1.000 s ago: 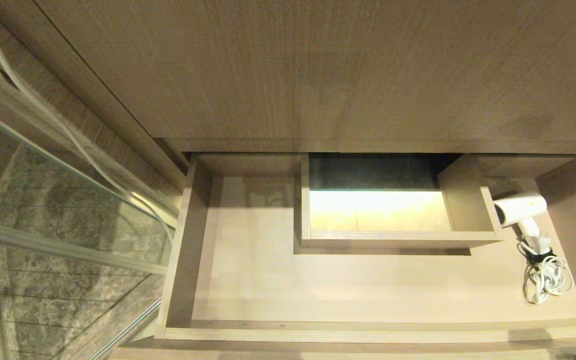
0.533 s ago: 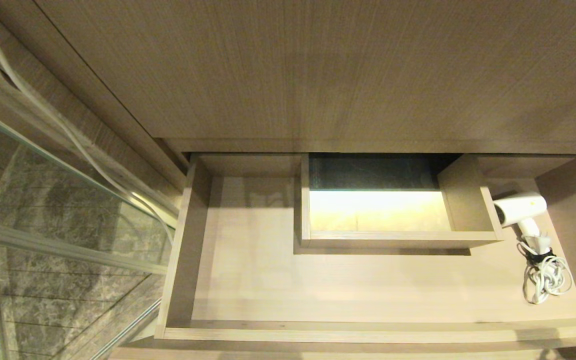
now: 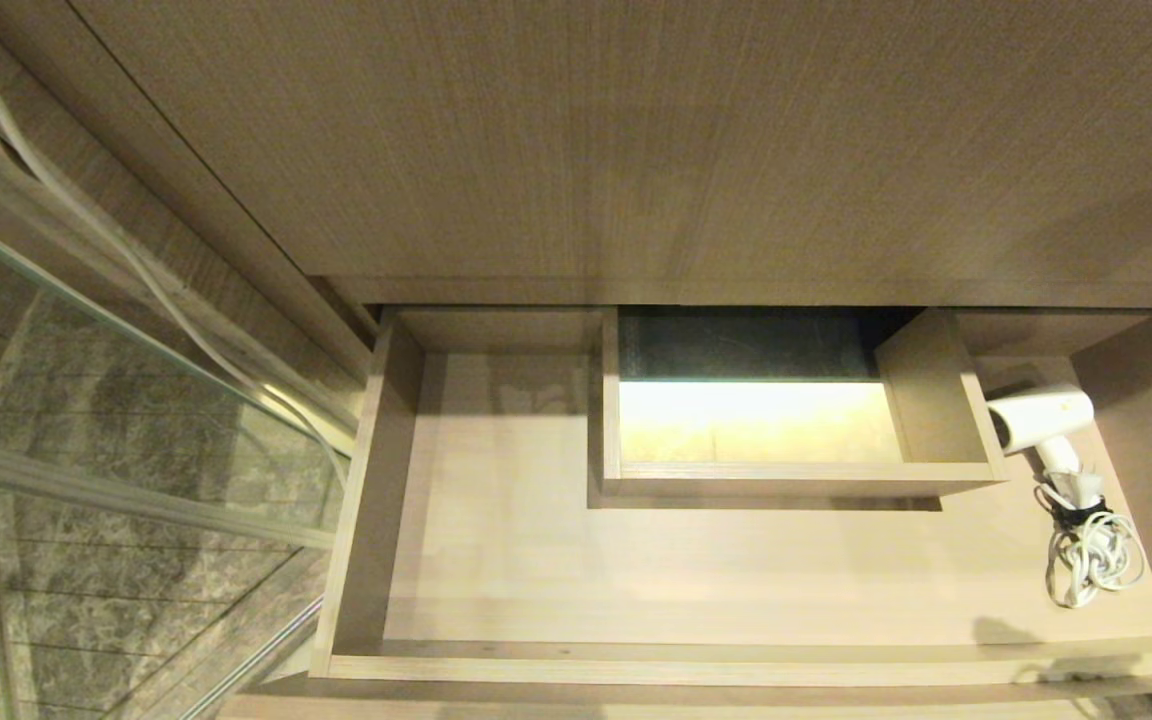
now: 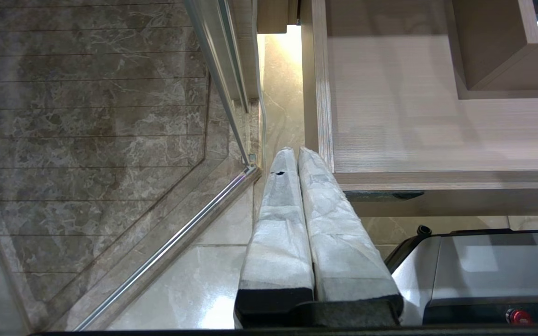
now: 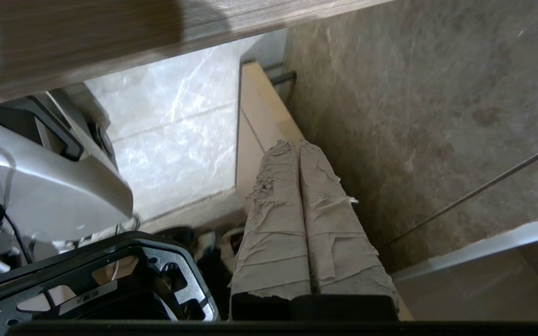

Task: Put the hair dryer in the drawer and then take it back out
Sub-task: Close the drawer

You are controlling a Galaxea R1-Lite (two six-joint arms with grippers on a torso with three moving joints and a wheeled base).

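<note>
The drawer [image 3: 736, 665] stands pulled out, wide and shallow, in light wood grain. The small white hair dryer [image 3: 1041, 415] lies on its floor at the far right, beside the boxed cut-out [image 3: 796, 480], grille towards the cut-out. Its bundled white cord [image 3: 1091, 560] lies nearer the front. Neither gripper shows in the head view. My left gripper [image 4: 297, 151] is shut and empty, low beside the drawer's [image 4: 437, 179] front left corner. My right gripper [image 5: 298, 144] is shut and empty too, below a wood-grain surface [image 5: 110, 28], pointing towards the floor and wall.
A glass shower screen [image 3: 136, 400] with a metal rail stands left of the drawer. A long thin white cable [image 3: 86, 220] hangs down there. The cabinet front [image 3: 636, 150] rises above the drawer. My own base [image 5: 40, 186] sits close to the right gripper.
A shadow has come onto the drawer floor near its front right corner. The hair dryer, its cord and the drawer have not moved.
</note>
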